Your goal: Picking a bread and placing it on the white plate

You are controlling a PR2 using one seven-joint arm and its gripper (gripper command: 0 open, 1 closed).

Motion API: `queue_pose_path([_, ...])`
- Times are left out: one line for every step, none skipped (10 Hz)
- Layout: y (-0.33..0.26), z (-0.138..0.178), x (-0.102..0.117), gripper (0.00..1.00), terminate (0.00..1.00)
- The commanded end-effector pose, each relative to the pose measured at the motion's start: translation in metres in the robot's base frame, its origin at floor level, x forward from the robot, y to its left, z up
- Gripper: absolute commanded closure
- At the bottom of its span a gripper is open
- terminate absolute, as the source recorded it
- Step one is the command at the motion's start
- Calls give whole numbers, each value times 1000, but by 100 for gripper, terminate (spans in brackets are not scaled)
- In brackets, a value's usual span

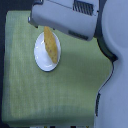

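The white plate [42, 56] lies on a green cloth in the upper left of the exterior view. The golden-brown bread [50, 46] stretches lengthwise over the plate, its lower end near the plate's near rim. Its upper end disappears under my gripper [41, 23]. The gripper reaches in from the exterior view's right, directly above the plate's far edge. Its fingers blur into the grey arm housing, so I cannot make out whether they clasp the bread or stand apart from it. Whether the bread rests on the plate or hangs just over it is unclear.
The green cloth [55, 90] covers most of the surface. The robot's large grey-white body [117, 60] fills the exterior view's right side. The arm's housing [70, 17] spans the top.
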Motion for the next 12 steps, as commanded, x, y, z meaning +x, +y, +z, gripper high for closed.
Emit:
queue_pose_path([-84,3,7,0,0])
queue_pose_path([-112,2,4,0,0])
queue_pose_path([-134,3,1,0,0])
queue_pose_path([-170,5,-3,0,0])
queue_pose_path([-185,6,-4,0,0])
queue_pose_path([-207,7,-6,0,0])
queue_pose_path([-223,7,-11,0,0])
queue_pose_path([-239,6,-17,0,0])
queue_pose_path([-253,4,-24,0,0])
queue_pose_path([-268,3,-30,0,0])
queue_pose_path([-288,1,-38,0,0])
queue_pose_path([-295,0,-41,0,0])
